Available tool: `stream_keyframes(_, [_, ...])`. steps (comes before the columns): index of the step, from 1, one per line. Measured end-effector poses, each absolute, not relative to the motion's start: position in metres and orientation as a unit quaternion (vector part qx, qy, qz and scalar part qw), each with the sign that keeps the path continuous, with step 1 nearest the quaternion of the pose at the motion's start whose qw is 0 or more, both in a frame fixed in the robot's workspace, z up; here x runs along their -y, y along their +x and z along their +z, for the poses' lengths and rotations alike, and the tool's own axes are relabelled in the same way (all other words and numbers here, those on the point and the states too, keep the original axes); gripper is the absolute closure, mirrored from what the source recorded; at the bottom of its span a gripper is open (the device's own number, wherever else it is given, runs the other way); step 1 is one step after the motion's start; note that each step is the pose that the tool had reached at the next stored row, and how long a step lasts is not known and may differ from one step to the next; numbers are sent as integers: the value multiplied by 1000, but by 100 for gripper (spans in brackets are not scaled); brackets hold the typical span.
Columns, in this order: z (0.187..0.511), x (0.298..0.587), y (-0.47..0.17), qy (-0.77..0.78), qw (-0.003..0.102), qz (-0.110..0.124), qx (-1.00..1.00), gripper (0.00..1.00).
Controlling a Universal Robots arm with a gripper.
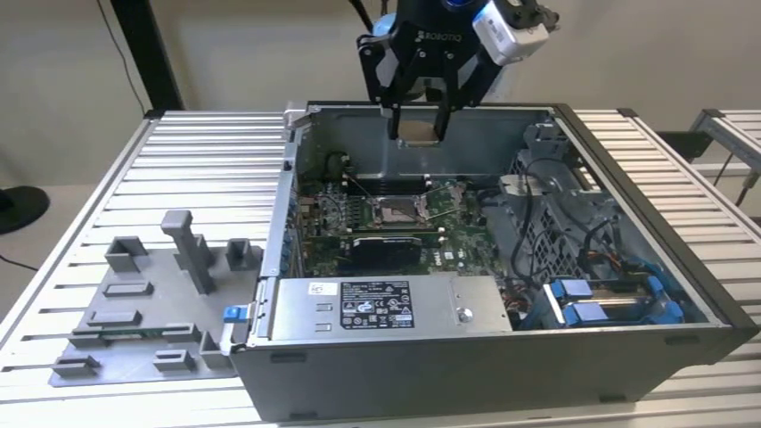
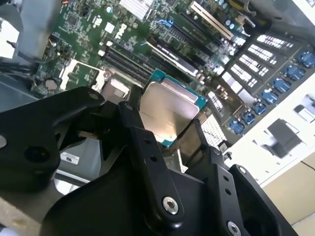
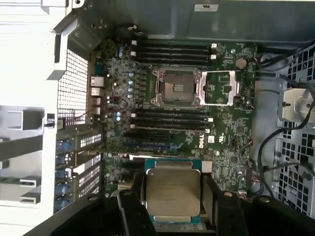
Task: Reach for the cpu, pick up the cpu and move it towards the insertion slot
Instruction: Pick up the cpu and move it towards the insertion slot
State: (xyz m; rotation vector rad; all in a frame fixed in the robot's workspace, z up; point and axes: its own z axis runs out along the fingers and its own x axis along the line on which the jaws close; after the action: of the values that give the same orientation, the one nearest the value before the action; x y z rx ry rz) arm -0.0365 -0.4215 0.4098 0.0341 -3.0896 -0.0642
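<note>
Item: gripper point(image 3: 172, 206), black two-finger type, fingers point(image 3: 129, 206) closed narrowly on the cpu point(image 3: 173, 192), one finger on each of two opposite edges, the silvery lid facing both wrist views. Held item: cpu, a thin flat square with pale metal top over a teal-green substrate, carried level and clear of any surface. Handling, by judgement: light, rigid, smooth-sided and so liable to slip or twist under an uneven pinch; the underside contacts are likely delicate, so the edges of the substrate are the proper hold, as taken here, leaving lid and underside untouched. Position relative to the insertion slot point(image 1: 396, 210): in the exterior view the cpu point(image 1: 416, 134) hangs well above the slot and farther from the case's back wall, not yet over it. Slot: silver-framed square with dark centre point(image 3: 175, 88), its retention frame point(image 3: 219, 88) swung open just beside it. Around the slot: green motherboard point(image 3: 231, 128), with black memory slots point(image 3: 170, 120) on either side of the socket. Beyond: open computer case point(image 1: 618, 294) on a slatted table point(image 1: 202, 169), grey fixture blocks point(image 1: 149, 303) beside the case.
</note>
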Motion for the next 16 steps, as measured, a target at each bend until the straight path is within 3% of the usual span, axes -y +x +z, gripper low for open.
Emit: stream_keyframes(16, [409,365,-41,11,26,-20,999,100])
